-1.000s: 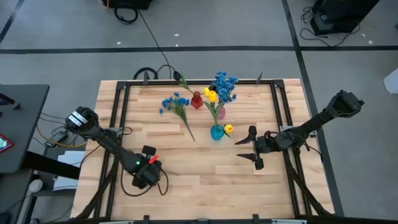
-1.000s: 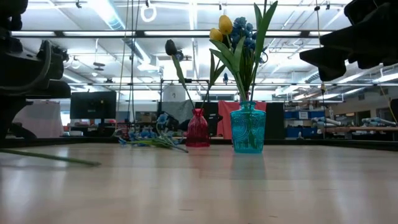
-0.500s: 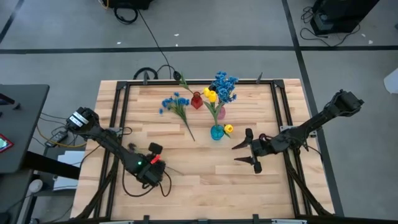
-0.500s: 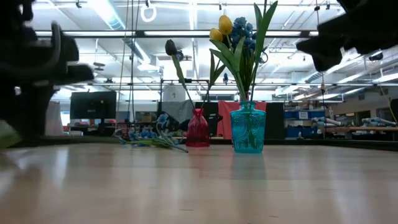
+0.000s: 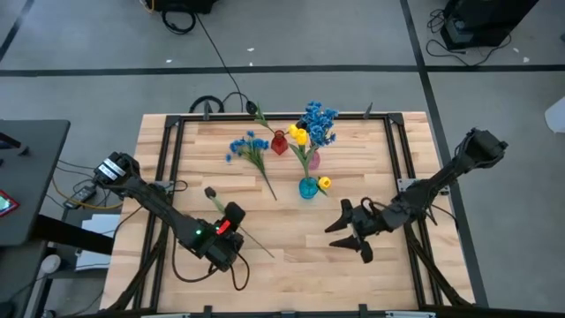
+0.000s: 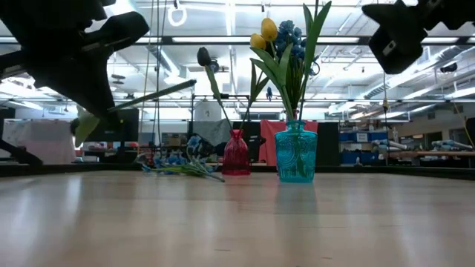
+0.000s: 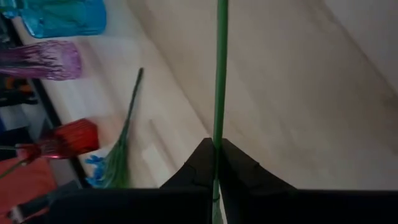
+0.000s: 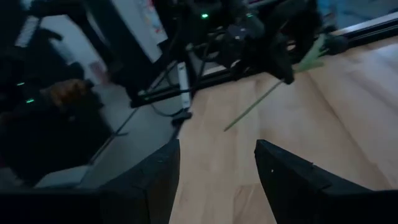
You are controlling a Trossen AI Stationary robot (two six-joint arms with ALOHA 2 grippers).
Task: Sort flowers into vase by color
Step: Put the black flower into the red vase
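Since a second ago the left gripper (image 5: pixel 231 231) has risen off the near-left part of the table (image 5: pixel 291 247) and carried a green stem (image 5: pixel 231 225) up with it, while the right gripper (image 5: pixel 351 234) has drifted nearer and a little leftward, away from the vases. The left gripper is pinched tight on the stem, its dark fingers (image 7: pixel 199 165) meeting around the thin green shaft, which runs straight out past them in the left wrist view; from above, the stem lies on a slant through the gripper, its bud end toward the far left and its bare end toward the near right. In the low view it shows as a tilted green line (image 6: pixel 152 95) held clear of the wood. The right gripper hangs over the near-right area with its fingers (image 8: pixel 155 180) spread wide and nothing between them. At the far middle of the table stand three vases close together: a teal vase (image 5: pixel 307 188) with leafy stems and a yellow bud (image 5: pixel 324 183) leaning at its rim, a pink vase (image 5: pixel 313 162) just behind it, with a blue spray (image 5: pixel 320 120) and yellow tulips (image 5: pixel 298 134) rising above the two, and a red vase (image 5: pixel 279 144) with a dark bloom (image 6: pixel 203 56) on a thin stem. Just left of the red vase another blue flower (image 5: pixel 249 146) lies flat on the wood, its stem pointing toward the near right.
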